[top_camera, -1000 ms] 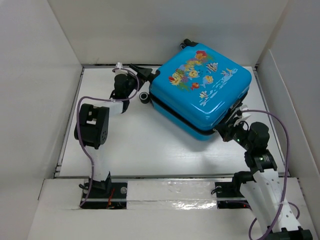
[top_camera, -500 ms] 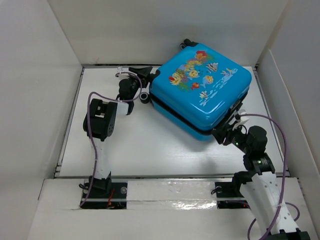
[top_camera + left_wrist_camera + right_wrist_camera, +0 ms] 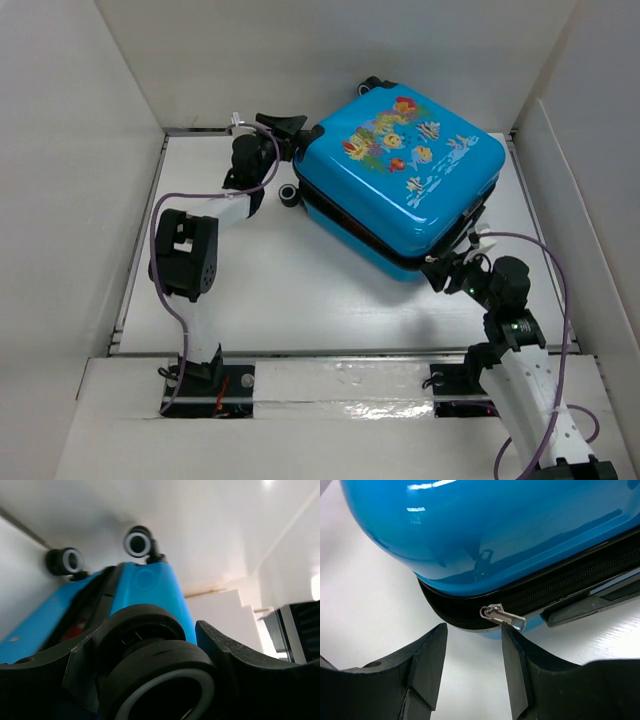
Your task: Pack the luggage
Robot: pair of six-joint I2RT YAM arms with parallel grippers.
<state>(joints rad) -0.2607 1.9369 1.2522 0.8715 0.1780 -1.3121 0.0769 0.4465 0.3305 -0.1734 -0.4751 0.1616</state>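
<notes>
The right claw (image 3: pixel 474 636) stands spread and empty. The zipper pull (image 3: pixel 503 618) lies at one o'clock off its gap, at the right finger's tip, lengthwise along the zip, which runs eight to two o'clock. The luggage (image 3: pixel 400 180) sits partly open at one o'clock on the tabletop (image 3: pixel 270 290). The left claw (image 3: pixel 296 132) straddles a wheel (image 3: pixel 160 680) at its ten o'clock corner; whether it pinches, I cannot tell. The right arm is nearer the pull.
</notes>
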